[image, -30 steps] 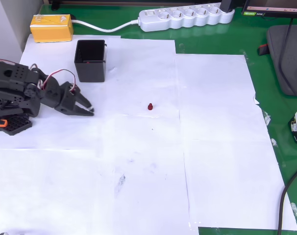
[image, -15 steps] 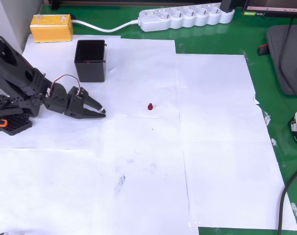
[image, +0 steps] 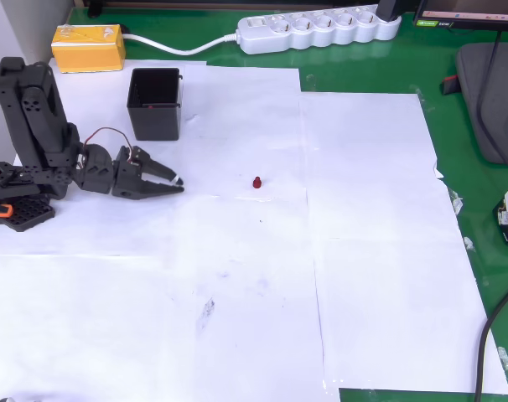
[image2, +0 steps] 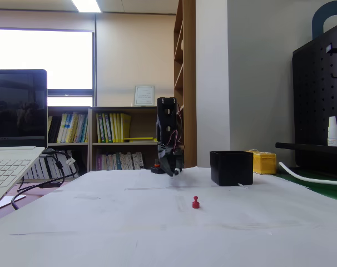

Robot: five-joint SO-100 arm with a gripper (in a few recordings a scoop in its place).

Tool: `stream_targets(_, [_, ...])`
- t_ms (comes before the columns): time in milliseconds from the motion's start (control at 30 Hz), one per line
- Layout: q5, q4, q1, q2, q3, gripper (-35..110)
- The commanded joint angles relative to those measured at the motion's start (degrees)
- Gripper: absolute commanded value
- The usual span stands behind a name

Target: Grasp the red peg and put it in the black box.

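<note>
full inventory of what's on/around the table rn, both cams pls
red peg: 1, dark red, standing on the white paper mid-table, apart from everything.
black box: 1, black, open top, on the paper at upper left in the overhead view.
yellow box: 1, yellow, on the green mat above the black box.
power strip: 1, white, along the top edge, with a white cable.
paper sheets: several, white, covering most of the green mat.
laptop: 1, at the left edge in the fixed view.
bookshelf: 1, behind the table, holding books.
gripper: 1, black, left of the peg, fingers slightly parted and holding nothing.
</note>
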Motion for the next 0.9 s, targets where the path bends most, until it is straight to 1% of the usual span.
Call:
stream_targets(0, [-1.7,-6.2,0.0,8.7,1.8,0])
stream_targets(200, [-1.2,-10.3,0.8,15.4,6.8,0])
stream_targets(333, [-2.2,-10.3,0.0,17.9,8.6,1])
stream_targets(433, [-3.8,-12.0,-1.2,21.4,11.8,0])
stream_targets(533, [-3.2,-14.1,-1.6,24.8,15.8,0])
stream_targets(867, [-0.9,-25.4,-3.0,35.2,23.7,0])
